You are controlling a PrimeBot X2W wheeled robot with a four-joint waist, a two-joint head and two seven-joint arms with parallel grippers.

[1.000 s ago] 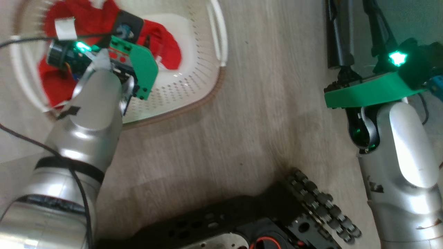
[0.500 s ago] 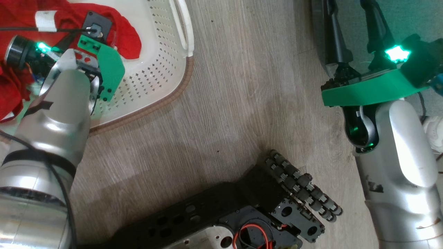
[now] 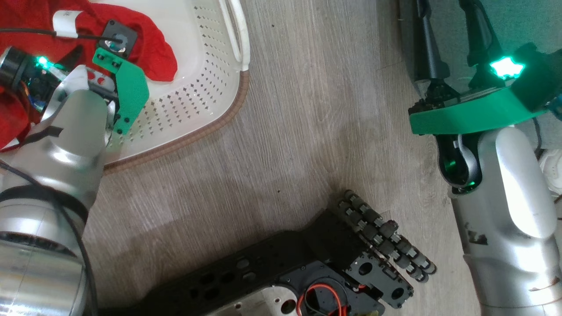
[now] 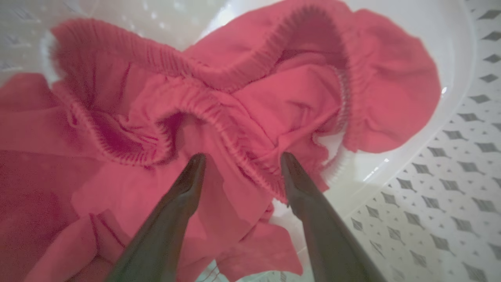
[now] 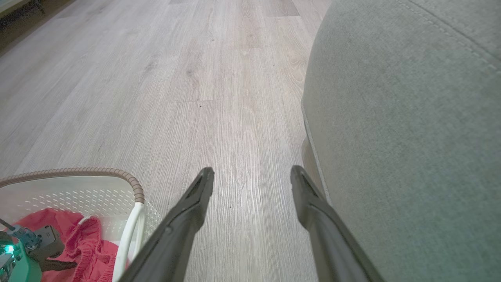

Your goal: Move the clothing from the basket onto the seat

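- Red clothing (image 4: 242,102) lies crumpled in the cream perforated basket (image 3: 193,101), with a gathered elastic hem uppermost.
- My left gripper (image 4: 242,156) is down inside the basket with its jaws spread wide. The tips sit either side of that hem and nothing is pinched. I cannot tell whether they touch it.
- The basket stands on the wood-look floor (image 5: 176,78), apart from the grey-green seat (image 5: 411,137).
- My right gripper (image 5: 251,169) hangs over bare floor just beside the seat's edge, jaws wide and empty.
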